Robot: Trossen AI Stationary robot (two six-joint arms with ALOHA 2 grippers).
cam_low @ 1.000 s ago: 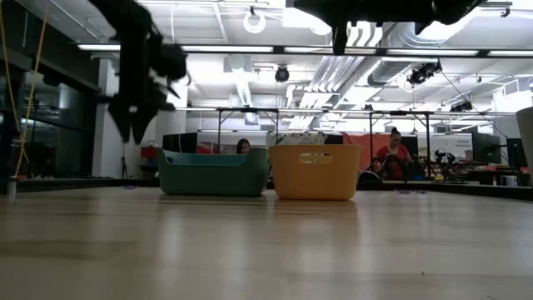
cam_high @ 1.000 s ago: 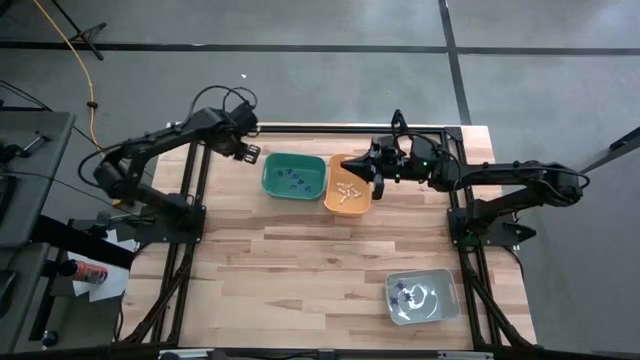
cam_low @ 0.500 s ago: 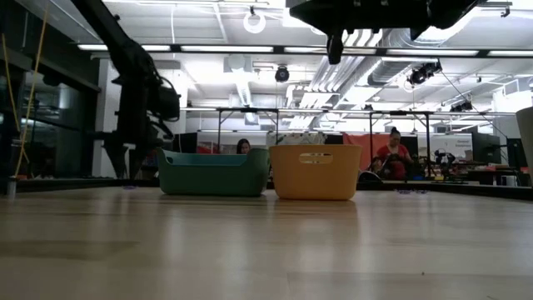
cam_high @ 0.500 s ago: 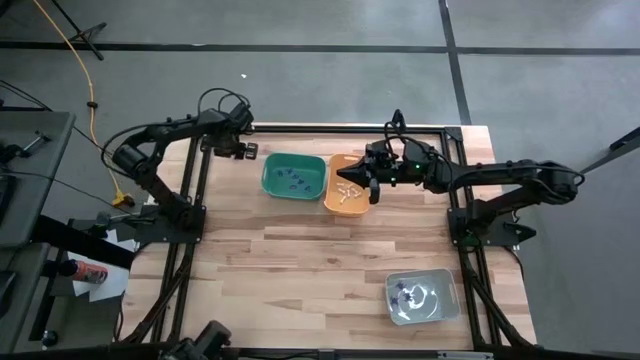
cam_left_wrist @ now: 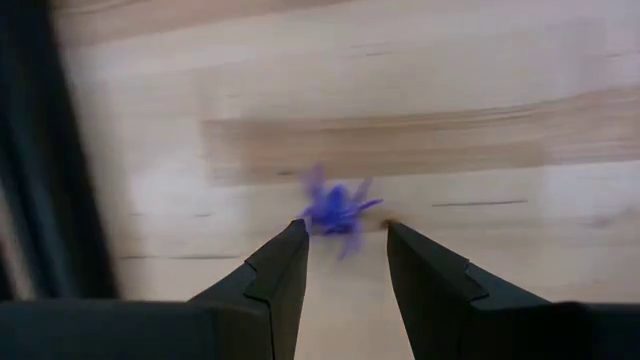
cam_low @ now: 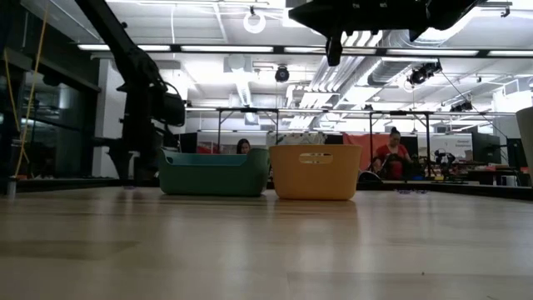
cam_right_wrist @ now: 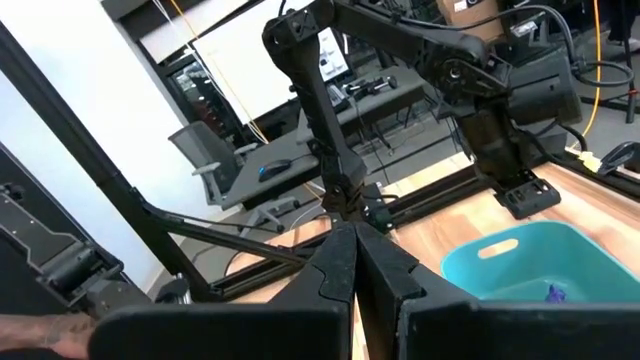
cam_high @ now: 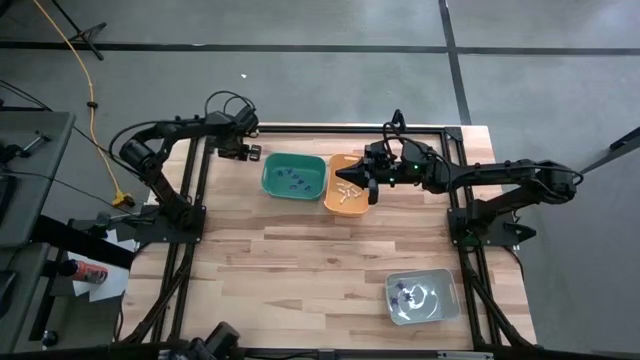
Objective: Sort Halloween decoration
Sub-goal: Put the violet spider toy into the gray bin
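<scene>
Hovering left hand (cam_left_wrist: 345, 262) parted over one purple trinket (cam_left_wrist: 335, 207); right hand (cam_high: 372, 187) clenched

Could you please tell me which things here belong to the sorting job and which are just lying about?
Job: purple trinket before the open left gripper; green bin; orange bin; grey bin; shut right gripper.
Lying about: yellow cable; office chair.

A blurred purple spider-like trinket (cam_left_wrist: 335, 208) lies on bare wood; others sit in the bins.
</scene>
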